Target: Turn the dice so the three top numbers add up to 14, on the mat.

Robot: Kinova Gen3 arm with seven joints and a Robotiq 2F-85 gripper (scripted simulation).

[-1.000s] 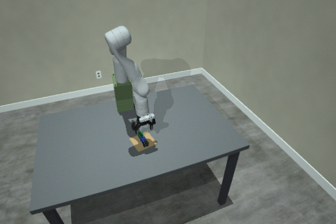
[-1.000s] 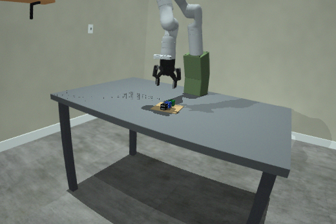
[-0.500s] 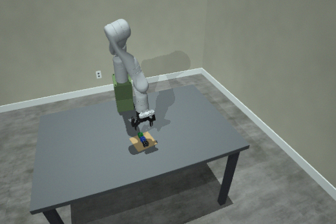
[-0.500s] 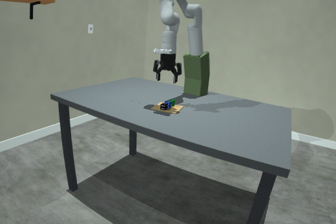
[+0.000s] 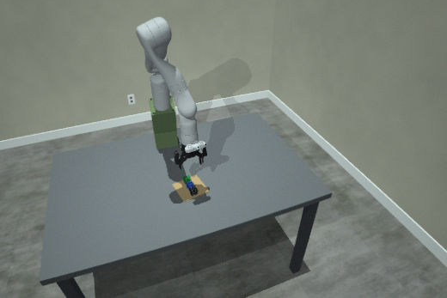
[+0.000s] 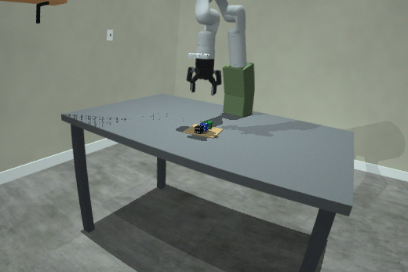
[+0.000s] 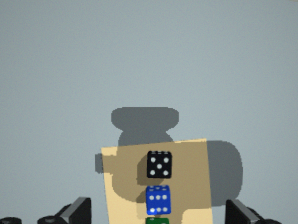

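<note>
Top: the claw (image 5: pixel 190 165) (image 6: pixel 202 91) is wide and empty above the desk (image 5: pixel 112 203) (image 6: pixel 275 150), apart from the dice.

Exterior: the black die (image 6: pixel 198 129) (image 5: pixel 193 191) (image 7: pixel 159 165), blue die (image 6: pixel 204 127) (image 5: pixel 190 185) (image 7: pixel 158 200) and green die (image 6: pixel 209 125) (image 5: pixel 186 179) (image 7: pixel 157 220) sit on the mat (image 6: pixel 216 132) (image 5: pixel 180 195) (image 7: pixel 192 175), inward from the desk's long front edge.

Wrist: black shows five, blue seemingly six; green's top is cut off. Probably checking the sum; green three would call for retreat.

Matt grey table (image 5: pixel 129 203) (image 6: pixel 251 143) (image 7: pixel 60 65); glossy, plastic-looking black die (image 5: pixel 193 191) (image 6: pixel 198 129) (image 7: pixel 159 165).
</note>
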